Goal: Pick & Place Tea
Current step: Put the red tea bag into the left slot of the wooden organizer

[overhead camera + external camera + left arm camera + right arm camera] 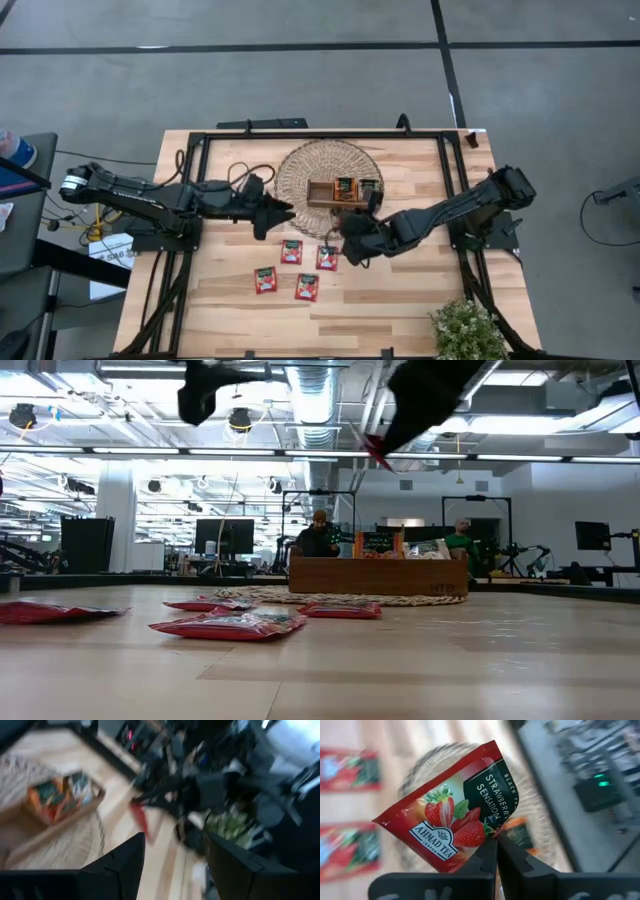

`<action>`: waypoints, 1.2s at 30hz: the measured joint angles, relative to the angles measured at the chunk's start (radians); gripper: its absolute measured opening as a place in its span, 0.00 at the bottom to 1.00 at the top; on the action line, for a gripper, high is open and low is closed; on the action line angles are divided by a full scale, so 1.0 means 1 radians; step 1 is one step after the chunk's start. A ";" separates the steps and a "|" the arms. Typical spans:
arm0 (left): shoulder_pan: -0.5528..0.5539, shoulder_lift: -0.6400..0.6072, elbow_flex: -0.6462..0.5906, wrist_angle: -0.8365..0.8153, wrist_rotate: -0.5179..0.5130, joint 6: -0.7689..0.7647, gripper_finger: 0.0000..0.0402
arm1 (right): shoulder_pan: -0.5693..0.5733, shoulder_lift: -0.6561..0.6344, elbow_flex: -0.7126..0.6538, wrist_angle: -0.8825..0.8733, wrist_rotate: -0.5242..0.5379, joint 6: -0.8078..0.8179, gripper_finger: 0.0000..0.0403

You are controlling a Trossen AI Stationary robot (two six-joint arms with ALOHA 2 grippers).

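Several red tea sachets (291, 251) lie flat on the wooden table, in front of a brown wooden tray (322, 203). The tray stands on a round woven mat (300, 165) and has sachets (345, 185) standing in it. My right gripper (345, 238) hangs above the table, just near of the tray, shut on one red strawberry sachet (445, 815). That sachet also shows in the low view (376, 450). My left gripper (287, 213) is open, holds nothing and hovers left of the tray; its fingers (125, 865) point toward the right arm. My right gripper pinches the sachet between its two fingertips (487, 855) at one edge (487, 827), beside the dark label band. Only the finger ends are on it. The sachet is lifted clear of the table and stands out tilted past the fingertips, its printed face toward the wrist camera.
A small potted plant (465, 328) stands at the table's near right corner. A black frame (320, 133) runs along the table's far side and both short sides. Bare wood lies near of the loose sachets. People sit in the room beyond (318, 532).
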State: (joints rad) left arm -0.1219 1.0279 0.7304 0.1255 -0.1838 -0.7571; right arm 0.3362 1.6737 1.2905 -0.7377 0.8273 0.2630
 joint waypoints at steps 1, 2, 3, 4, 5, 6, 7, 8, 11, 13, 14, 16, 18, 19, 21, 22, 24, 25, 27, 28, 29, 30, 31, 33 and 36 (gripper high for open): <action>0.000 0.000 0.006 0.018 -0.015 0.000 0.49 | -0.010 0.000 0.003 0.019 0.017 -0.011 0.00; 0.000 0.000 0.016 0.026 -0.032 0.000 0.49 | -0.022 0.000 0.005 0.044 0.026 -0.029 0.00; 0.001 0.000 0.030 0.026 -0.044 0.001 0.49 | -0.033 0.000 0.007 0.072 0.031 -0.049 0.00; 0.003 0.001 0.042 0.027 -0.052 0.001 0.49 | -0.042 0.000 0.010 0.099 0.037 -0.078 0.00; 0.006 0.005 0.056 0.029 -0.055 0.001 0.49 | -0.050 0.000 0.016 0.125 0.039 -0.113 0.00; 0.010 0.012 0.070 0.027 -0.053 0.002 0.49 | -0.057 0.000 0.023 0.149 0.043 -0.150 0.00; 0.012 0.017 0.085 0.009 -0.047 0.004 0.49 | -0.064 0.000 0.032 0.166 0.045 -0.185 0.00; 0.016 0.023 0.103 -0.013 -0.043 0.004 0.49 | -0.070 0.000 0.040 0.185 0.049 -0.217 0.00; 0.027 0.051 0.182 -0.117 -0.037 0.004 0.49 | -0.087 0.000 0.047 0.253 0.051 -0.308 0.00; 0.037 0.078 0.245 -0.225 -0.037 0.004 0.49 | -0.097 0.000 0.047 0.284 0.057 -0.348 0.00; 0.042 0.093 0.277 -0.275 -0.037 0.004 0.49 | -0.100 0.000 0.047 0.292 0.062 -0.364 0.00; 0.056 0.121 0.341 -0.366 -0.038 0.005 0.49 | -0.105 0.000 0.047 0.307 0.065 -0.389 0.00; 0.069 0.151 0.404 -0.423 -0.038 0.005 0.49 | -0.105 0.000 0.047 0.322 0.066 -0.409 0.00; 0.076 0.165 0.430 -0.454 -0.039 0.007 0.49 | -0.105 0.000 0.047 0.331 0.066 -0.419 0.00; 0.089 0.200 0.469 -0.486 -0.041 0.011 0.49 | -0.104 0.000 0.047 0.346 0.066 -0.428 0.00; 0.095 0.216 0.484 -0.494 -0.041 0.011 0.49 | -0.104 0.000 0.047 0.356 0.067 -0.430 0.00; 0.109 0.244 0.505 -0.513 -0.042 0.010 0.49 | -0.104 0.000 0.047 0.381 0.082 -0.450 0.00; 0.114 0.258 0.515 -0.516 -0.042 0.009 0.49 | -0.104 0.000 0.047 0.392 0.096 -0.461 0.00; 0.123 0.283 0.526 -0.525 -0.035 0.006 0.49 | -0.103 0.000 0.047 0.411 0.102 -0.479 0.00; 0.128 0.296 0.532 -0.527 -0.024 0.004 0.49 | -0.103 0.000 0.048 0.414 0.102 -0.481 0.00; 0.130 0.307 0.539 -0.527 -0.010 0.003 0.49 | -0.103 0.000 0.048 0.413 0.102 -0.481 0.00; 0.133 0.314 0.546 -0.528 0.007 0.002 0.49 | -0.104 0.000 0.048 0.411 0.101 -0.481 0.00; 0.136 0.316 0.552 -0.531 0.019 0.002 0.49 | -0.106 0.000 0.048 0.407 0.100 -0.481 0.00; 0.136 0.318 0.563 -0.528 0.031 0.001 0.49 | -0.109 0.000 0.048 0.403 0.099 -0.481 0.00; 0.136 0.319 0.564 -0.535 0.033 0.001 0.49 | -0.110 0.000 0.048 0.402 0.099 -0.481 0.00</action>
State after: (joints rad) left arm 0.0139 1.3468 1.2949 -0.4098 -0.1513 -0.7563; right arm 0.2260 1.6737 1.3380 -0.3355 0.9264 -0.2181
